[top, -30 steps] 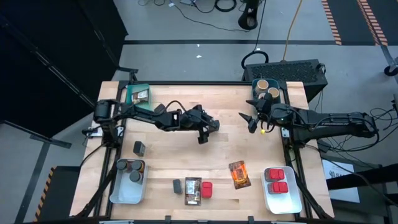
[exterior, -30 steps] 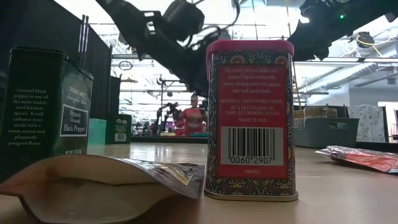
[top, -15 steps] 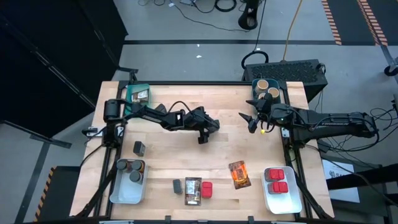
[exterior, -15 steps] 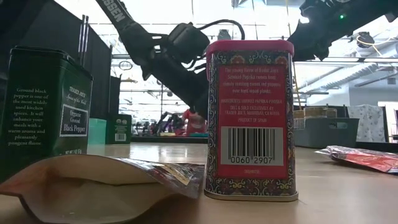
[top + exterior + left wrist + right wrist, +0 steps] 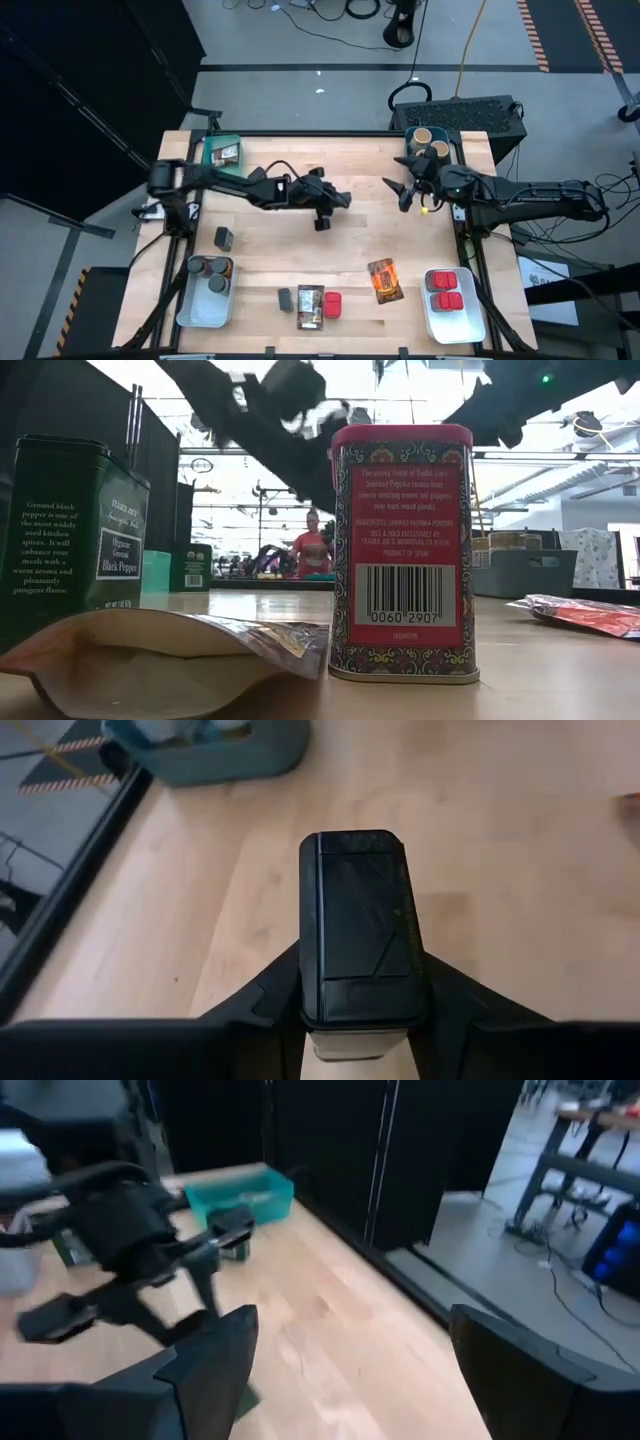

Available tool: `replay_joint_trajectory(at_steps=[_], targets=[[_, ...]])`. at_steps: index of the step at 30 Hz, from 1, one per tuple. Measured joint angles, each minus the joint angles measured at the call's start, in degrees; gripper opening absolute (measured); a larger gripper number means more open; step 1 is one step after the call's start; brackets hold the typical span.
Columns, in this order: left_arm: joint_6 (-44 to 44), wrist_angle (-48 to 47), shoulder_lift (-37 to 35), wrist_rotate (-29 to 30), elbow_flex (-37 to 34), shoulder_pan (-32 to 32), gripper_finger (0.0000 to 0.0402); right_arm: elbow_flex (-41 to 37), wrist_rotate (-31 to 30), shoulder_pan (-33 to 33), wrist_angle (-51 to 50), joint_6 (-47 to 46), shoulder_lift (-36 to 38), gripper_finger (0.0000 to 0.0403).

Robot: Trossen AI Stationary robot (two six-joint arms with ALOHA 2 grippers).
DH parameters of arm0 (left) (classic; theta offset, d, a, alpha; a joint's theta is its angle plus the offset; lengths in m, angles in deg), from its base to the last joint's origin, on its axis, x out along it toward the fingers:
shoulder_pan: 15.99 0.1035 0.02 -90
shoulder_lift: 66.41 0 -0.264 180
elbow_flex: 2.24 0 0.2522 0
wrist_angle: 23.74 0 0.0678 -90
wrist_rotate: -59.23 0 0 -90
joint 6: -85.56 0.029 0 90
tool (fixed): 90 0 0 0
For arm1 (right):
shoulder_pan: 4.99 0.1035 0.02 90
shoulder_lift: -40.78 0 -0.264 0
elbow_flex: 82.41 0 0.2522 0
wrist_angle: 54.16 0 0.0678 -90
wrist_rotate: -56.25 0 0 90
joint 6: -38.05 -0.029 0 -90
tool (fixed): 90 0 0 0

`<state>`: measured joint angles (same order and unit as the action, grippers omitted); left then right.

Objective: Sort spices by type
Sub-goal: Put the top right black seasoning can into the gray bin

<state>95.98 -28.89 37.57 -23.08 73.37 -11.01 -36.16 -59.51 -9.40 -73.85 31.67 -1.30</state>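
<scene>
Spices partly sorted; left gripper clamped on a black tin

Spices lie across the table (image 5: 300, 240). Three tan cylinders (image 5: 430, 145) stand in the far right bin. Red tins (image 5: 444, 288) fill the near right tray, and dark jars (image 5: 208, 272) sit in the near left tray (image 5: 198, 312). A teal bin (image 5: 222, 153) at the far left corner holds a packet. Loose items remain: a dark tin (image 5: 224, 238) near the left edge; a grey tin (image 5: 285, 298), a printed packet (image 5: 310, 305) and a red tin (image 5: 332, 304) together at the near edge; an orange packet (image 5: 385, 280) to their right.

The left gripper (image 5: 360, 1020), above mid-table, has its fingers closed against the sides of a black tin (image 5: 362, 925). The right gripper (image 5: 400, 192) hovers near the far right bin, fingers spread and empty.
</scene>
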Motion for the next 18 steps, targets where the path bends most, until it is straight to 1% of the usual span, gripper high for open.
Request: replay_joint_trajectory(at_steps=[4, 7, 9, 13, 15, 18], targets=[[-0.2, -9.3, -8.2, 1.2, 0.0, -3.3, 0.0128, 0.0, 0.3, 0.0, 4.0, 2.4, 0.0, 0.0312], [-4.7, -17.0, -16.0, 4.0, 0.0, -7.2, 0.0128, 0.0, 0.3, 0.0, 6.7, 3.7, 0.0, 0.0312], [-8.2, -23.7, -21.2, 4.1, 0.1, -10.1, 0.0128, 0.0, 0.3, 0.0, 8.7, 4.9, 0.0, 0.0312], [-10.2, -39.3, -31.0, -0.3, 0.1, -16.3, 0.0128, 0.0, 0.4, 0.0, 12.0, 8.1, 0.0, 0.0312], [-12.8, -44.1, -35.2, -2.3, 0.1, -19.4, 0.0128, 0.0, 0.4, 0.0, 12.9, 9.0, 0.0, 0.0312], [-17.1, -49.3, -39.4, -2.5, 0.1, -23.8, 0.0128, 0.0, 0.6, 0.0, 15.0, 10.3, 0.0, 0.0312]])
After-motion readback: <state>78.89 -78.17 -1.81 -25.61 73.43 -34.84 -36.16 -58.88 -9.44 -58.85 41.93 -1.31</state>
